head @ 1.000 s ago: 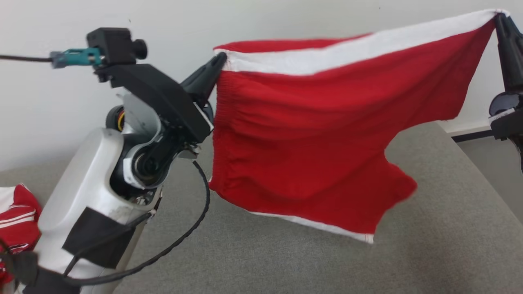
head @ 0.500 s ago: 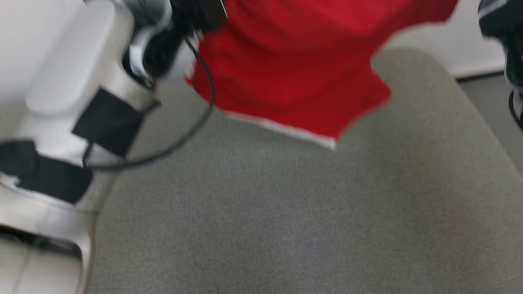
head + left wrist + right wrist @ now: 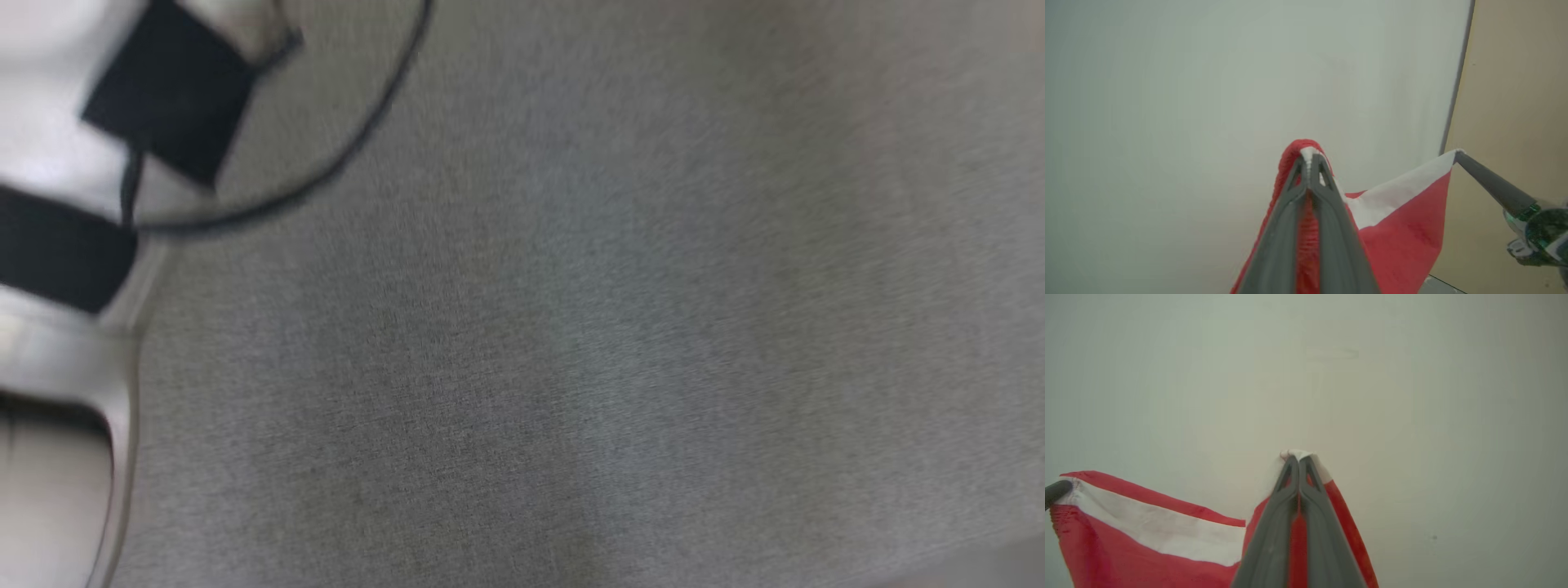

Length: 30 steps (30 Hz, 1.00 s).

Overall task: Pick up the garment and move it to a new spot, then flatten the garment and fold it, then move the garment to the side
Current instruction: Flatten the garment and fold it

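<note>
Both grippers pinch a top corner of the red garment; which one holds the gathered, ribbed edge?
The left gripper: the red fabric between its fingers is bunched into ribs. At the right gripper the garment lies smooth, red with a white tip.

The two dark grey fingers of the left gripper (image 3: 1309, 160) press together on a corner of the red fabric garment with a white band (image 3: 1404, 232). The cloth stretches rightward to the right gripper (image 3: 1460, 156), which pinches another corner, before a pale wall (image 3: 1188, 102).
</note>
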Motion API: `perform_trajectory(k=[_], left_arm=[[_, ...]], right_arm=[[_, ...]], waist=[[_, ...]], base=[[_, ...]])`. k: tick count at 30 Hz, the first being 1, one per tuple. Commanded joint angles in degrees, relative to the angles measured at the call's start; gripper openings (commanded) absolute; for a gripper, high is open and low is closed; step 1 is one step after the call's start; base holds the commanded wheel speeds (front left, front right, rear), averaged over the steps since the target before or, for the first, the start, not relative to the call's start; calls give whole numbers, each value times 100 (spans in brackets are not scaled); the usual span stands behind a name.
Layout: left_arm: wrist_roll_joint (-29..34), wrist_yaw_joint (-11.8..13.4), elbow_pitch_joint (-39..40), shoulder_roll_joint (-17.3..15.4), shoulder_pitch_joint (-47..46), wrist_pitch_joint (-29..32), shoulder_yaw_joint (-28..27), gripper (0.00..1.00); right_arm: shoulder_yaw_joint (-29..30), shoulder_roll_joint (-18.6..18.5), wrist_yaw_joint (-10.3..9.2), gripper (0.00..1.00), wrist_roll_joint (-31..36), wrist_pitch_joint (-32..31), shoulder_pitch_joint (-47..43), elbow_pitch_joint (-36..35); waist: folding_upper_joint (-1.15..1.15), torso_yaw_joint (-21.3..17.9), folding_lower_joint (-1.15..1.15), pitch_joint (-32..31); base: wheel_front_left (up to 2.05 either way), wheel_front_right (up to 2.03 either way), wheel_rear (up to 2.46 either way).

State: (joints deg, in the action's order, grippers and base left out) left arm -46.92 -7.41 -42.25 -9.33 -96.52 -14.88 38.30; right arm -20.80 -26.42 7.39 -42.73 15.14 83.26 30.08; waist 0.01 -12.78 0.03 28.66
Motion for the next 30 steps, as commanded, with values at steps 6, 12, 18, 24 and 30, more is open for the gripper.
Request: perform_trajectory(k=[6, 12, 18, 24, 30], left_arm=[[-1560, -9, 1710, -664, 1416, -33, 639, 0], [-2610, -9, 2946, -1354, 2495, -30, 1088, 0], [-2977, -9, 3781, -2059, 3660, -27, 1636, 0], [-2715, -9, 3996, -2272, 4407, -27, 1916, 0], [-2243, -10, 3976, -2143, 5454, -27, 1753, 0]], right_arm=[[165, -121, 20, 0, 177, 5, -1290, -326], [266, -499, 20, 0, -258, 6, -2481, -698], [169, -911, 20, 0, -593, 6, -3895, -1222], [157, -1054, 20, 0, -595, 7, -4695, -1387], [255, -1138, 20, 0, -551, 7, -5647, -1397]], waist=[[-1, 327, -3, 1213], [-1, 467, -3, 852], [-1, 486, -3, 286], [-1, 498, -3, -141], [-1, 540, -3, -827]], base=[[0, 0, 0], [0, 0, 0], [0, 0, 0], [0, 0, 0], [0, 0, 0]])
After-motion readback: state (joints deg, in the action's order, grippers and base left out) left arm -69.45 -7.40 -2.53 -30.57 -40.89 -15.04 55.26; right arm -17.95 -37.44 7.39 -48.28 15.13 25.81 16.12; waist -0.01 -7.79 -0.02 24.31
